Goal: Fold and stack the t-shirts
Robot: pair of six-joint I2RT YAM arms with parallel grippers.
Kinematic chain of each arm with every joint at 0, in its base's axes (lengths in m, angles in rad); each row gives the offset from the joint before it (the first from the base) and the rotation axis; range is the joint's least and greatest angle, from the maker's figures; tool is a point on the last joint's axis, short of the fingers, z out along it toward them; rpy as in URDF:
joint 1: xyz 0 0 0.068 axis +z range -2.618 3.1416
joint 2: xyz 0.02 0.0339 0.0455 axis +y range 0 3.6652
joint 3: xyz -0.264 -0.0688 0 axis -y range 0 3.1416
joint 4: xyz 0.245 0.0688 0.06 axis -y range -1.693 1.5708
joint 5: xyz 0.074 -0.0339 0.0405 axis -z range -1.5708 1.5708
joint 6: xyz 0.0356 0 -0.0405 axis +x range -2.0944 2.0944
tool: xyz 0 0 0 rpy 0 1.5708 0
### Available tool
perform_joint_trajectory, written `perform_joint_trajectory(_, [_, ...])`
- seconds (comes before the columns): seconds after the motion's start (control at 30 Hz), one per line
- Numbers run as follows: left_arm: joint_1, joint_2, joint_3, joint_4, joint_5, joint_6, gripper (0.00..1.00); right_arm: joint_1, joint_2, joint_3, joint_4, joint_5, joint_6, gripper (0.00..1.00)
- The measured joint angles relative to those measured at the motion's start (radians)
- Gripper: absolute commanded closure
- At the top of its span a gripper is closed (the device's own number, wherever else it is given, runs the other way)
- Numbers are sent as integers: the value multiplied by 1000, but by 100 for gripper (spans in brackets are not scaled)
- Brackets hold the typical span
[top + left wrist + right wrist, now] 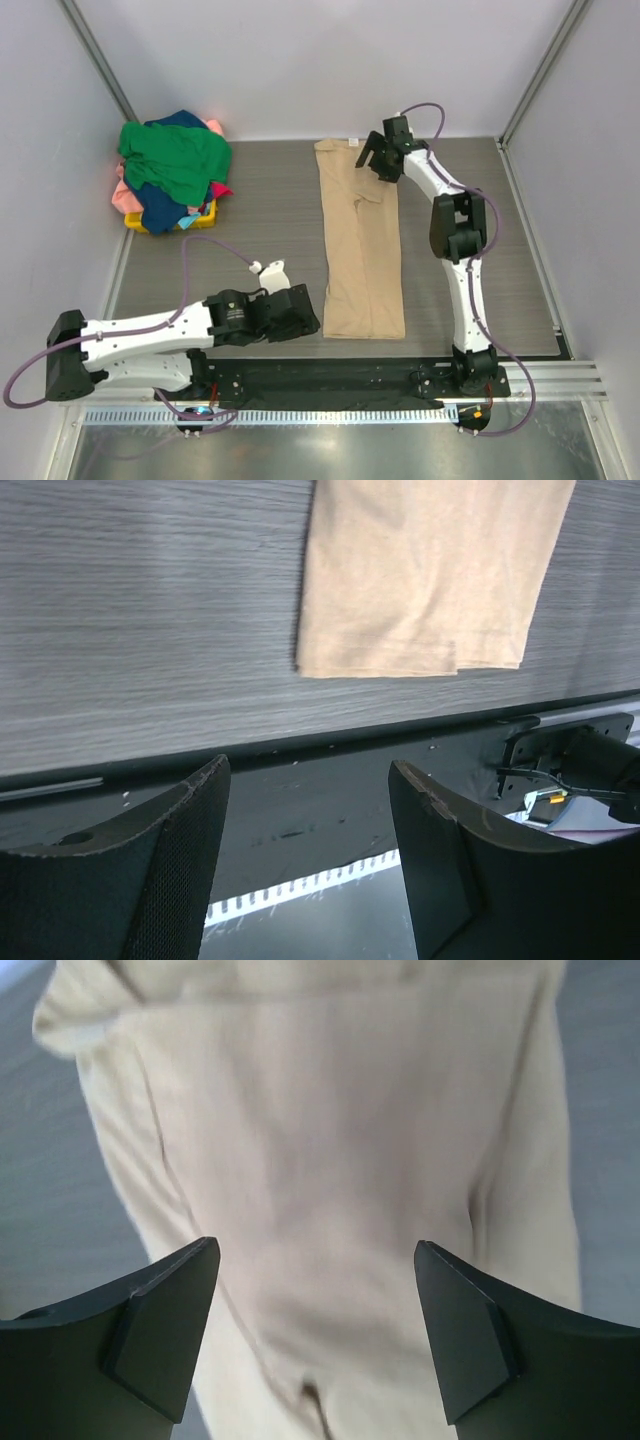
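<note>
Progress check: one tan t-shirt (363, 240) lies flat on the table (250, 230), sides folded in to make a long narrow strip running from 12 o'clock down to 6 o'clock, a little right of centre. I judge that as the lengthwise folds done and the crosswise fold not yet made, so nothing is stacked. The rest sits in a heap at about 10 o'clock: a green t-shirt (175, 155) draped on top, a navy t-shirt (160, 205) under it, a pink t-shirt (122, 197) showing at the left edge, all piled on a small yellow basket (203, 219). Most of the job is left, by my reckoning. Arm pose: the right arm is stretched far out, elbow raised, with the right gripper (377, 158) over the strip's 12 o'clock end, toward its right edge. Its wrist view shows the jaws spread wide with tan cloth filling the space beyond them and nothing pinched; I cannot tell whether the fingertips touch the fabric. The left arm lies low and folded along the near edge, with the left gripper (300, 315) just beside the strip's near-left corner, at roughly 7 o'clock. Its wrist view shows the jaws wide and empty, the shirt's hem ahead of them and apart from the fingers.
</note>
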Motion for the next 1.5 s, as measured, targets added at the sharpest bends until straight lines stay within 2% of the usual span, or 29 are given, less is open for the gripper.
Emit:
perform_joint_trajectory(0.13, [4,63,-3,92,13,31,36,4,-266,-259,-51,21,-43,13])
perform_joint_trajectory(0.4, [8,235,-15,261,52,68,40,4,-1042,-930,-55,118,-12,16])
perform_joint_trajectory(0.6, [14,323,-45,351,78,74,43,75,-1302,-1385,-119,128,102,22])
perform_joint_trajectory(0.73, [14,351,-56,377,81,79,43,144,-1470,-1566,-202,136,187,27])
perform_joint_trajectory(0.87, [17,355,-81,408,81,79,44,234,-1573,-1634,-217,151,270,36])
perform_joint_trajectory(1.13, [21,356,-121,435,81,61,45,499,-1602,-1772,-216,191,459,41])
perform_joint_trajectory(1.23, [21,356,-129,451,81,58,46,561,-1613,-1796,-215,217,520,46])
perform_joint_trajectory(1.27, [21,356,-130,457,81,57,46,570,-1611,-1797,-209,223,532,51])
perform_joint_trajectory(1.33, [23,358,-133,469,80,57,46,576,-1598,-1799,-199,232,549,55])
perform_joint_trajectory(1.5, [27,379,-130,510,80,57,46,578,-1577,-1800,-175,250,564,75])
